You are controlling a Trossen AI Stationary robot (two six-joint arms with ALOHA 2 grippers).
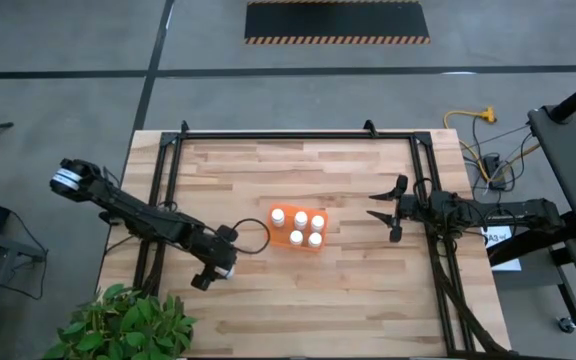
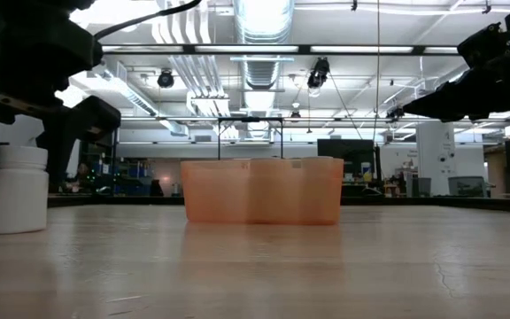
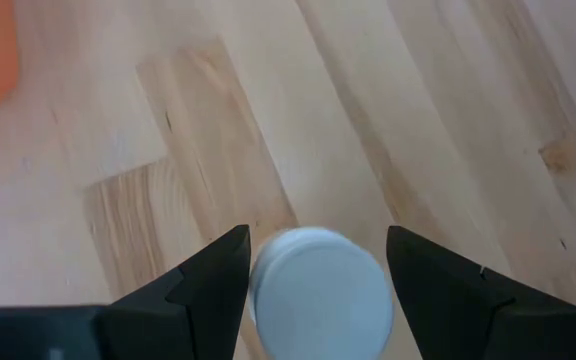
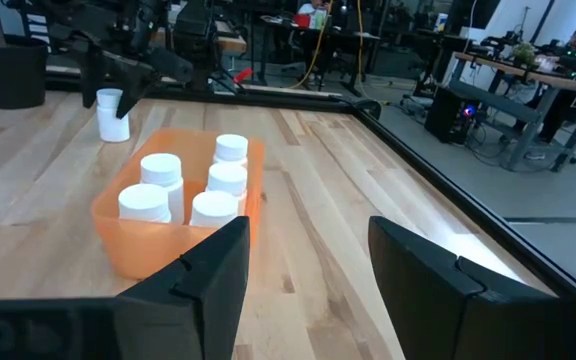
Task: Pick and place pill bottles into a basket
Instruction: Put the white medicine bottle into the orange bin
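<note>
From above, the orange basket [image 1: 297, 228] sits near the middle of the wooden bench [image 1: 298, 310] with five white pill bottles [image 1: 301, 219] standing in it. The left claw [image 1: 224, 266] is down at the bench to the left of the basket, over a sixth bottle [image 1: 230, 268]. The right claw [image 1: 387, 212] waits to the right of the basket, apart from it, fingers spread and holding nothing.

At bench level, the sixth bottle [image 2: 15, 189] stands upright on the bench [image 2: 264, 266] at the far left, the left claw [image 2: 34, 120] around its top, well apart from the basket [image 2: 262, 190] at centre.

The left wrist camera looks down on that bottle's round white cap [image 3: 319, 290] between the claw's two dark fingers [image 3: 213, 275]; gaps show on both sides, so the fingers are not clenched on it.

The right wrist camera shows the basket [image 4: 158, 245] with its five bottles [image 4: 228, 182], and the lone bottle [image 4: 112, 114] beyond it under the left claw [image 4: 128, 75].
</note>
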